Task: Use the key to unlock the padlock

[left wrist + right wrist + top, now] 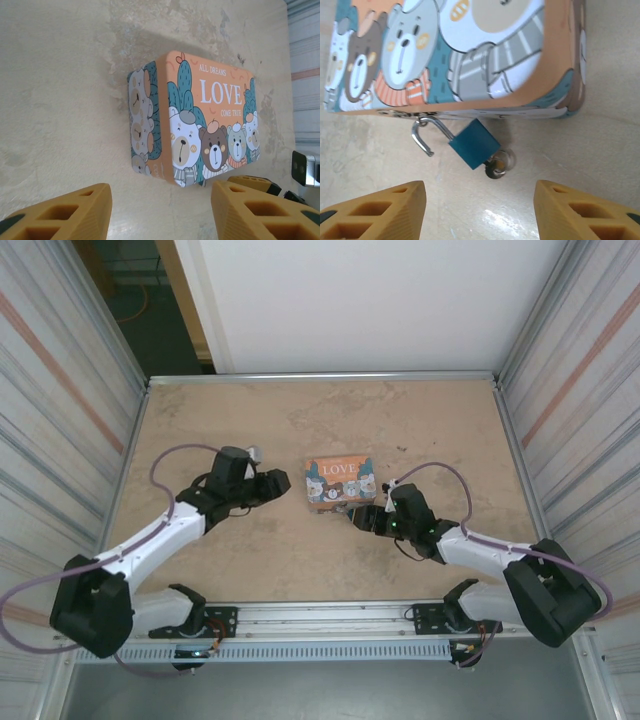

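Padlock [474, 145] at the tin's [470, 50] front latch, shackle [441, 130] swung free, key [497, 162] seated in its base — looks unlocked. Right gripper [480, 200] spread wide, empty, just before it — left gripper [161, 200] likewise wide, holding nothing. Perhaps only unhooking left.

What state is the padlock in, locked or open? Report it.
Open. On the padlock, one end of the shackle hangs free of the body; the key sits in its base.

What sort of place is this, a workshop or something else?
Probably a robot test booth: a beige tabletop flanked by striped fabric curtains, two white-and-black robot arms bolted to a metal rail at its edge, and an orange cartoon-bear tin box set out as a prop.
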You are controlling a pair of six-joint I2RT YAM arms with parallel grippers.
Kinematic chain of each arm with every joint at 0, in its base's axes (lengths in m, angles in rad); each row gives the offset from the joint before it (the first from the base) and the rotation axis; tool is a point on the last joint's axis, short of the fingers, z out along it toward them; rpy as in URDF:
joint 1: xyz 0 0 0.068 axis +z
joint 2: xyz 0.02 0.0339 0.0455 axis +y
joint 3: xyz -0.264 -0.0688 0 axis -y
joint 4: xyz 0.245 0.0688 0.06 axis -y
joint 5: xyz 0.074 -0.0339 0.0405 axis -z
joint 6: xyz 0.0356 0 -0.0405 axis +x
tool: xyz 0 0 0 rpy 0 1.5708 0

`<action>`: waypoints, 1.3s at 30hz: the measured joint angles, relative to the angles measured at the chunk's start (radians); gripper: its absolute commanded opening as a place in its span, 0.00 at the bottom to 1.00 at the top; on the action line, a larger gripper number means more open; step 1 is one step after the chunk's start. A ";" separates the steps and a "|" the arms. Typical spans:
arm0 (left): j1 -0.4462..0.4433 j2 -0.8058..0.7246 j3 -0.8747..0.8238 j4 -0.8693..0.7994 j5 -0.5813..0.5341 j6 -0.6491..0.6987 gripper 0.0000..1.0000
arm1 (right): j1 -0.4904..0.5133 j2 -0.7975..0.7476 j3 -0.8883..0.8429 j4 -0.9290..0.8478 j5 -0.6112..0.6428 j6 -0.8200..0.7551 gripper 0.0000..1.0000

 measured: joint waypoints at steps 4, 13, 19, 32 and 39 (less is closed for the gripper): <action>0.007 0.108 0.051 0.035 0.072 0.015 0.54 | -0.008 0.000 0.008 0.003 -0.009 -0.011 0.64; 0.009 0.341 0.157 0.079 0.195 0.034 0.50 | -0.018 0.007 0.048 0.019 -0.022 -0.023 0.65; 0.011 0.425 0.173 0.082 0.238 0.037 0.50 | -0.019 0.025 0.067 0.023 -0.031 -0.041 0.65; 0.011 0.448 0.154 0.121 0.270 0.037 0.49 | -0.019 0.078 0.114 0.003 -0.035 -0.086 0.65; 0.006 0.439 0.122 0.167 0.273 0.036 0.49 | -0.028 0.106 0.143 -0.019 -0.043 -0.146 0.67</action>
